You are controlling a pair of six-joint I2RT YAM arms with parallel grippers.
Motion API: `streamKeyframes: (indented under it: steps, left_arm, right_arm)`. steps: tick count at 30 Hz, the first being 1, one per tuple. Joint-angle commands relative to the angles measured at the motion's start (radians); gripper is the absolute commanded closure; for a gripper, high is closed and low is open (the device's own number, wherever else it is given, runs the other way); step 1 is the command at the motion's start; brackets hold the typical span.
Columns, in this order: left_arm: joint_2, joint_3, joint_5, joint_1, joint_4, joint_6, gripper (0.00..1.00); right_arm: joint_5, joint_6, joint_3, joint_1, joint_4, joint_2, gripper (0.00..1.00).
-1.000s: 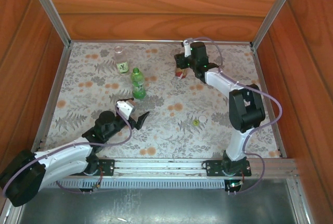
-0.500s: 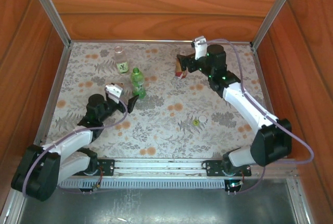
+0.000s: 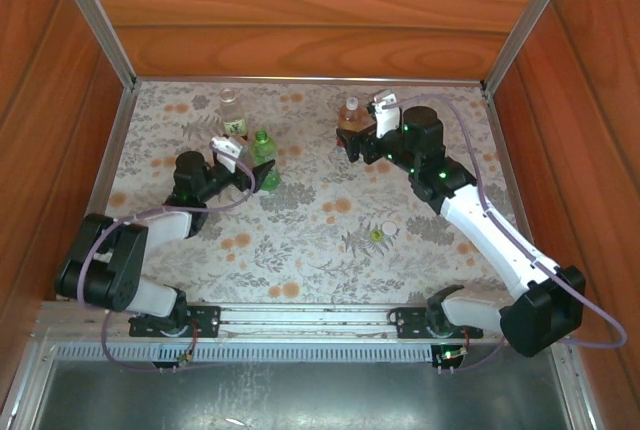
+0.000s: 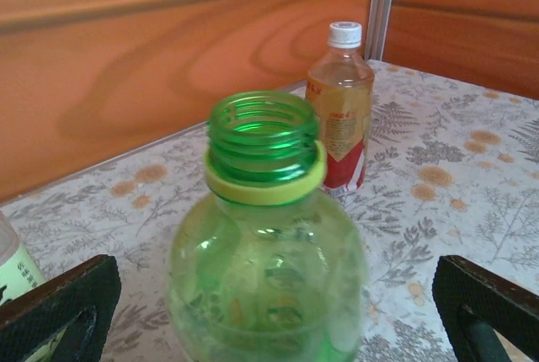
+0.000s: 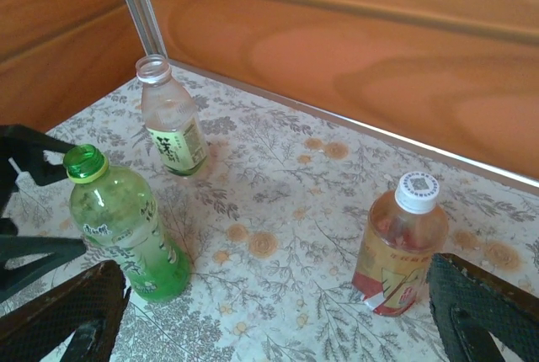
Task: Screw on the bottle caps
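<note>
Step in hand, by my read: steady green bottle (image 4: 265, 236) w/ left claw (image 4: 274, 286) so its cap can go on. Claw is wide open, fingers at lower corners of left wrist view, either side of bottle, not touching it. Neck open, yellow-green collar ring (image 4: 265, 187) under thread.

To do well: close low on body, centred, gentle squeeze (thin plastic prob. dents), keep bottle upright.

Right claw (image 5: 278, 278) also wide, holding nothing. Amber bottle (image 5: 400, 248) stands ahead of it at lower right of right wrist view, apart, capped in white; looks done.

Yellow-green cap (image 3: 376, 236) & loose white cap (image 3: 390, 227) lie side by side on table (image 3: 300, 250), centre-right of top view, well apart from bottles. Right arm would have to fetch.

Clear bottle (image 3: 231, 112) uncapped, upper left, near green one. Left claw's outer finger may knock it.
</note>
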Motion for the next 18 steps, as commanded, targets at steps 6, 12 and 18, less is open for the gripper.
streamKeyframes:
  steps: [6,12,18]
  left_arm:
    - [0.174,0.050,0.118,0.025,0.238,-0.038,0.00]
    - [0.291,0.061,0.157,0.029,0.416,-0.102,0.03]
    - [0.334,0.092,0.212,0.030,0.436,-0.108,0.09]
  right_arm:
    - [0.013,0.135,-0.054,0.005,-0.003,-0.023,0.02]
    - [0.035,0.216,-0.105,0.003,0.002,-0.056,0.00]
    - [0.007,0.128,-0.178,0.002,0.022,-0.121,0.00]
